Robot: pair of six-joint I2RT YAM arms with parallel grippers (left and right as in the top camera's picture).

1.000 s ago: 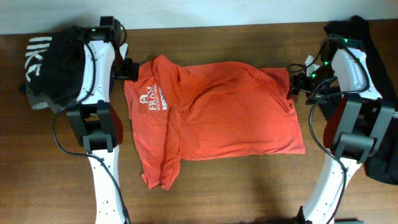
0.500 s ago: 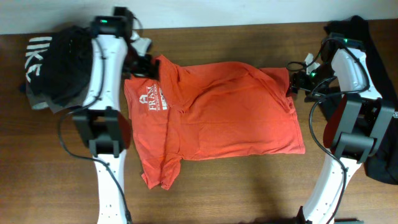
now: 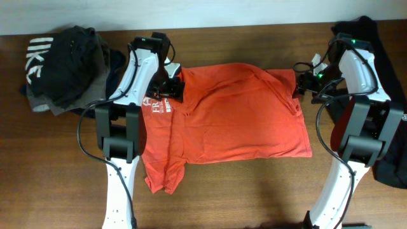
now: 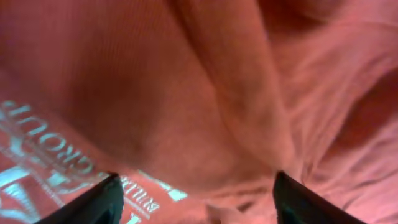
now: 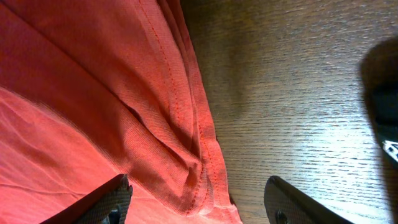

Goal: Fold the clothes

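Red-orange T-shirt [image 3: 235, 117] spread flat at frame centre on wooden tabletop [image 3: 254, 191], white lettering [image 3: 156, 105] at its left end. Left claw [image 3: 170, 89] over shirt's upper left, beside lettering; fingers [image 4: 102, 199] wide apart above fabric, nothing gripped. Right claw [image 3: 300, 86] at shirt's upper right edge, spread wide over stitched hem [image 5: 186, 112], empty. Dark clothes pile [image 3: 63, 63] upper left of frame. Black garment [image 3: 389, 165] at right edge.

White left arm [image 3: 132, 71] and right arm [image 3: 360, 66], black joint housings [image 3: 118, 137], looping black cables [image 3: 321, 127], small green lights [image 3: 351, 42]
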